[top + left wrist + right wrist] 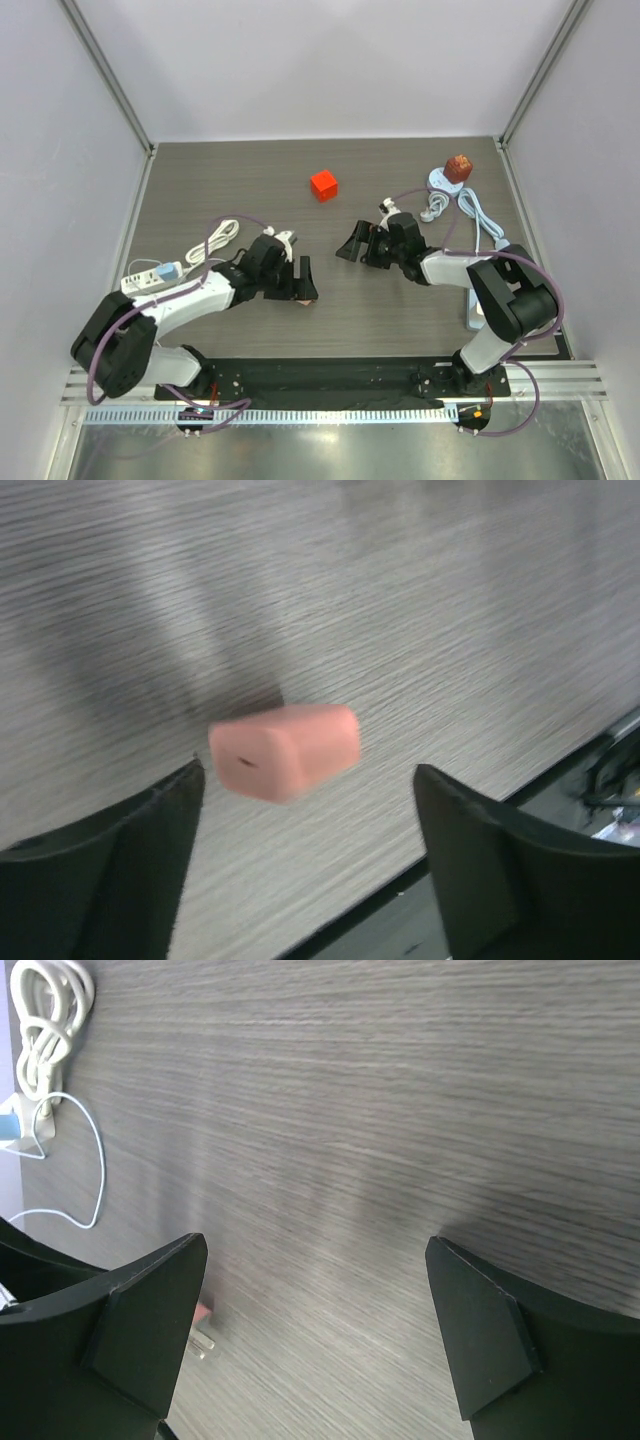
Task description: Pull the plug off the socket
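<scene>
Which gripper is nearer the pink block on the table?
Left. The left gripper sits right over the pink block, which lies between its open fingers. The right gripper is off to the block's right, open and holding nothing.

Dark wood-grain table (pixel 230 190) with red cube (pixel 323 185), white power strip (pixel 148 278), coiled white cable (pixel 222 238).

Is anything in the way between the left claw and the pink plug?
No, nothing I can see. The pink plug is right between the left gripper's open fingers, with bare table around it.
</scene>
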`<state>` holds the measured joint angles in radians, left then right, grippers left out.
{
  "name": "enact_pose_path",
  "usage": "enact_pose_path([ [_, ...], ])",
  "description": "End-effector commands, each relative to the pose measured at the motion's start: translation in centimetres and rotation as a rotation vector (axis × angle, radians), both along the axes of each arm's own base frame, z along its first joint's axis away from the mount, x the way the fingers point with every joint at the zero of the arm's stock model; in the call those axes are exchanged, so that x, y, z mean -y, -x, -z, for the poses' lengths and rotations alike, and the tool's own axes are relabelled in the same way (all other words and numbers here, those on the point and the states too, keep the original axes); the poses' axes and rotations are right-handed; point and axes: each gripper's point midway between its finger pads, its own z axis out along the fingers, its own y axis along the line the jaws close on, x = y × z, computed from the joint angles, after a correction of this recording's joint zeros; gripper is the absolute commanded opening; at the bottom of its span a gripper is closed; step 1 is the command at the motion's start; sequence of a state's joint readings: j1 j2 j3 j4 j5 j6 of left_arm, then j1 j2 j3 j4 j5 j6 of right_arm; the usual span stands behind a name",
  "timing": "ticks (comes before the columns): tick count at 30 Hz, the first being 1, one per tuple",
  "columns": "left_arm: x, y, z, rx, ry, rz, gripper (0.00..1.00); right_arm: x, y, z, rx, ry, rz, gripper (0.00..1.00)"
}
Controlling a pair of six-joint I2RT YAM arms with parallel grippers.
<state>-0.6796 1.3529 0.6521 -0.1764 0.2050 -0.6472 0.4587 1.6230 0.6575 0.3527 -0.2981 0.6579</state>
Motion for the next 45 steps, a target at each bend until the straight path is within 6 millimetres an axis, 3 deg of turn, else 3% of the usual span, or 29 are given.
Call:
enact_pose_path([
  [1,-0.8,-1.6,-3.5,0.105,0.044,-0.129,0.87,-0.8,0.0,-1.3,0.05,-0.041,-0.028,0.96],
  [2,-1.9,-1.6,-3.6,0.109,0.012,-0.182,0.99,-0.7,0.1,-1.0,0.048,-0.039,-0.027,0.96],
  [3,-2.2,-1.6,-4.2,0.121,0.012,-0.194,1.0,-0.8,0.1,-1.1,0.053,-0.046,-0.027,0.96],
  [4,-2.6,-1.5,-5.4,0.15,0.026,-0.204,1.0,-0.9,0.2,-1.1,0.049,-0.05,-0.026,0.96],
  [12,-9.7,-1.4,-9.1,0.213,-0.19,-0.45,0.99,-0.8,0.2,-0.4,0.071,-0.017,-0.024,0.96],
  [17,-12.5,-1.2,-11.0,0.242,-0.255,-0.554,1.0,-1.3,0.6,0.0,0.073,0.007,-0.03,0.96],
  [23,-15.8,-3.6,-14.9,0.364,-0.249,-0.776,1.0,-3.1,1.3,1.3,0.054,0.04,-0.073,0.96],
  [26,-17.2,-5.4,-15.8,0.385,-0.296,-0.822,1.0,-3.5,1.5,2.0,0.028,0.05,-0.088,0.96],
  [28,-18.6,-6.9,-15.3,0.372,-0.345,-0.848,1.0,-3.7,1.5,1.8,0.024,0.039,-0.089,0.96],
  [29,-18.0,-8.3,-14.7,0.374,-0.366,-0.791,1.0,-3.9,1.6,1.6,0.025,0.034,-0.098,0.96],
  [34,-19.8,-13.3,-12.3,0.345,-0.392,-0.811,1.0,-3.5,1.5,1.0,0.052,0.055,-0.098,0.96],
  [35,-20.1,-13.8,-11.1,0.334,-0.411,-0.816,1.0,-3.7,1.5,0.9,0.054,0.057,-0.109,0.96],
  [36,-21.2,-14.4,-11.0,0.357,-0.443,-0.847,1.0,-3.9,1.8,0.9,0.044,0.052,-0.125,0.96],
  [41,-22.9,-16.7,-10.4,0.443,-0.433,-0.938,1.0,-4.3,2.2,1.0,0.036,0.03,-0.146,0.96],
  [45,-24.5,-17.6,-7.5,0.36,-0.41,-1.015,1.0,-4.5,2.2,1.0,0.03,0.027,-0.157,0.96],
])
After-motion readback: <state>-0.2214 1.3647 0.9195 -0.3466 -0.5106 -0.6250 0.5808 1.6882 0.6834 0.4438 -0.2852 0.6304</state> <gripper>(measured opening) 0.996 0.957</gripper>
